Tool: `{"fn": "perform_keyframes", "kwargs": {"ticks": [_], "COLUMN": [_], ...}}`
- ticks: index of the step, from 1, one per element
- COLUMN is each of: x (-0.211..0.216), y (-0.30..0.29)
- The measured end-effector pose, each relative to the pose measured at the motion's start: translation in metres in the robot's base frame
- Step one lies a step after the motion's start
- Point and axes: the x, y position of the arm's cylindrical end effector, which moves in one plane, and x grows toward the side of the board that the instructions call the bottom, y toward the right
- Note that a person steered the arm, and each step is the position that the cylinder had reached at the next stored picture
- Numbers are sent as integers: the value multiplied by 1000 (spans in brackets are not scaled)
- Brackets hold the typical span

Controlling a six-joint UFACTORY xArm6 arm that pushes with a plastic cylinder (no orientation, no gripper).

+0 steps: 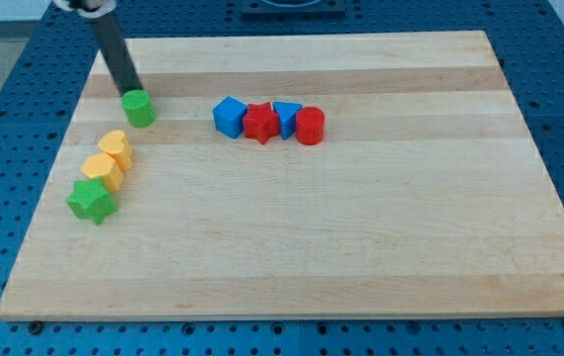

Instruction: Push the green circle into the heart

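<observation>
The green circle (140,108) lies at the upper left of the wooden board. My tip (130,89) stands just above and left of it, touching or nearly touching its upper edge. The yellow heart (115,146) lies below and slightly left of the green circle, a short gap apart. The dark rod rises from the tip toward the view's top left.
A yellow hexagon-like block (101,169) touches the heart's lower left, and a green star (91,201) sits below it. A row of a blue block (229,116), red star (260,123), blue triangle (286,118) and red cylinder (310,126) lies right of the circle. The board's left edge (59,148) is near.
</observation>
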Motion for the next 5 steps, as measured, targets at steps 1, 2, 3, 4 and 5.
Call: {"fn": "perform_keyframes", "kwargs": {"ticks": [1, 2, 3, 4, 5], "x": [1, 11, 19, 23, 10], "y": [29, 24, 3, -3, -3]}}
